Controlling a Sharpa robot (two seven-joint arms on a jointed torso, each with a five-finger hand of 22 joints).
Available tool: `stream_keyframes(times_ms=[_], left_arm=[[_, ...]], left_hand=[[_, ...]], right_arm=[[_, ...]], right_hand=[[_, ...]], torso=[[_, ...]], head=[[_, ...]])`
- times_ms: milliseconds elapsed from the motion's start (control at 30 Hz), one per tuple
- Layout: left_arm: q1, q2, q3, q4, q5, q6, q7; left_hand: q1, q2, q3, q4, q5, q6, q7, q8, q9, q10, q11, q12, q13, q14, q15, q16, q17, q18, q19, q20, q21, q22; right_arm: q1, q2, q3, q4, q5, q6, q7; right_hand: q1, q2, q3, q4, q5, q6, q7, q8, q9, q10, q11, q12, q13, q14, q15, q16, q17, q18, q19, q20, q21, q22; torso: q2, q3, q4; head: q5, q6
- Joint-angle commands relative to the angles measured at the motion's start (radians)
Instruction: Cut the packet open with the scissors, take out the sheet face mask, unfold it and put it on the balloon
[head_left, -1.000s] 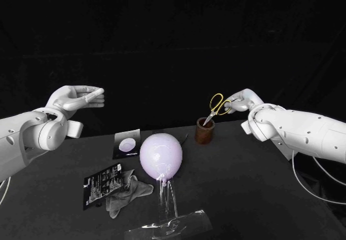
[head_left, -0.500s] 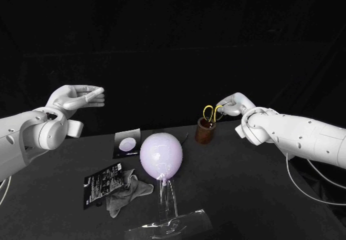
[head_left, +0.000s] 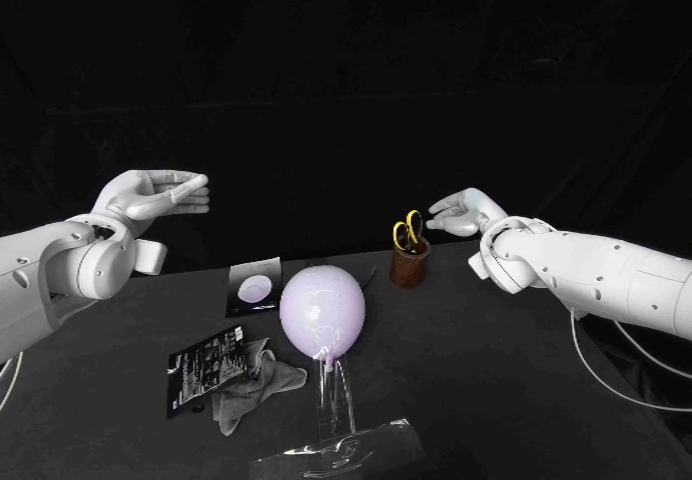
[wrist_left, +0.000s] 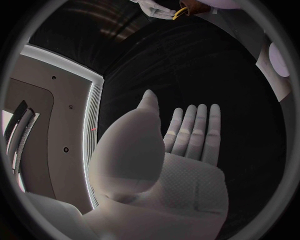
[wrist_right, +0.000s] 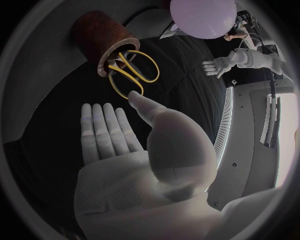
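Looking half done: scissors (head_left: 408, 232) are parked in the cup (head_left: 410, 268) right of the balloon (head_left: 322, 310), packet (head_left: 202, 368) and crumpled mask (head_left: 257, 388) are left at its left, unfolding isn't done yet. Left hand (head_left: 156, 195) and right hand (head_left: 459, 212) are held spread, empty.

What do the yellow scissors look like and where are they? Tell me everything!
The scissors have two thin yellow loop handles. They stand blades-down in the brown cup at the far side of the table, so the blades are hidden and the handles poke out above the rim. The right hand hovers beside them, holding nothing; its thumb is near a loop, but I cannot tell if it touches.
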Motion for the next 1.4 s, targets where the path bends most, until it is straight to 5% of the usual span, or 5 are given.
stream_keyframes(times_ms=[33, 467, 800, 1167, 1400], left_arm=[[0.001, 0.001, 0.001, 0.001, 0.009, 0.015, 0.018], [0.001, -0.003, 0.001, 0.005, 0.010, 0.017, 0.020], [-0.003, -0.028, -0.001, 0.033, 0.014, 0.014, 0.026], [-0.028, -0.077, -0.002, 0.109, 0.011, 0.005, 0.093], [-0.056, -0.122, -0.002, 0.183, -0.049, -0.005, 0.140]], left_hand=[[-0.002, 0.011, 0.007, -0.001, 0.000, 0.007, 0.076, 0.005, -0.001, 0.006, -0.001, 0.004, 0.000, 0.005, 0.002, 0.005, -0.002, 0.017, 0.003, 0.002, 0.003, 0.000], [-0.001, 0.013, 0.008, -0.002, 0.000, 0.007, 0.076, 0.005, -0.002, 0.006, -0.001, 0.004, 0.000, 0.005, 0.002, 0.005, -0.002, 0.017, 0.003, 0.002, 0.003, 0.000], [0.004, 0.014, 0.009, -0.003, -0.001, 0.010, 0.075, 0.005, -0.002, 0.009, -0.002, 0.004, 0.000, 0.007, 0.002, 0.006, -0.002, 0.018, 0.003, 0.002, 0.002, -0.001], [0.044, 0.023, 0.010, -0.008, -0.001, 0.044, 0.051, 0.015, -0.009, 0.046, -0.020, 0.009, 0.002, 0.067, -0.020, 0.039, 0.004, 0.050, 0.072, -0.005, 0.040, 0.012], [0.115, 0.025, 0.015, -0.024, 0.000, 0.086, 0.023, 0.027, -0.015, 0.090, -0.045, 0.012, 0.001, 0.112, -0.040, 0.058, 0.012, 0.054, 0.114, -0.015, 0.066, 0.022]], right_arm=[[0.000, -0.008, 0.000, 0.013, -0.017, 0.010, 0.031], [0.010, -0.082, 0.002, 0.104, 0.034, -0.046, 0.138], [0.064, -0.160, 0.005, 0.256, 0.166, 0.002, 0.331], [0.084, -0.147, 0.005, 0.393, 0.006, 0.072, 0.289], [0.083, -0.123, 0.004, 0.421, -0.105, 0.095, 0.244]], right_hand=[[-0.003, -0.017, -0.038, 0.007, 0.016, -0.019, 0.078, -0.012, -0.005, -0.027, 0.006, 0.000, 0.000, -0.051, 0.007, -0.001, -0.015, -0.012, -0.002, 0.006, -0.015, -0.014], [0.011, -0.019, -0.126, 0.011, 0.053, -0.030, 0.078, -0.015, -0.008, -0.088, 0.012, 0.001, 0.000, -0.184, 0.022, -0.004, -0.049, -0.031, -0.036, 0.006, -0.059, -0.051], [0.077, 0.042, -0.121, 0.003, 0.043, 0.073, 0.034, 0.021, -0.007, 0.067, -0.039, 0.011, 0.002, 0.131, -0.044, 0.113, -0.007, 0.023, 0.072, -0.003, -0.026, -0.064], [0.077, 0.028, -0.063, 0.011, 0.032, 0.141, -0.003, 0.027, -0.019, 0.208, -0.096, 0.012, 0.001, 0.407, -0.129, 0.225, 0.055, 0.023, 0.285, -0.092, 0.097, -0.022], [0.056, 0.004, -0.068, 0.037, 0.027, 0.163, -0.031, 0.020, -0.027, 0.261, -0.128, 0.002, 0.002, 0.643, -0.192, 0.424, 0.186, 0.022, 0.454, -0.165, 0.267, 0.078]], torso=[[0.000, 0.0003, -0.0001], [-0.001, 0.0005, 0.0005], [-0.001, -0.0003, -0.0008], [0.003, -0.0063, 0.0068], [0.003, -0.0069, 0.0060]], head=[[-0.001, -0.001], [0.006, 0.001], [0.047, 0.004], [0.169, 0.003], [0.233, -0.041]])
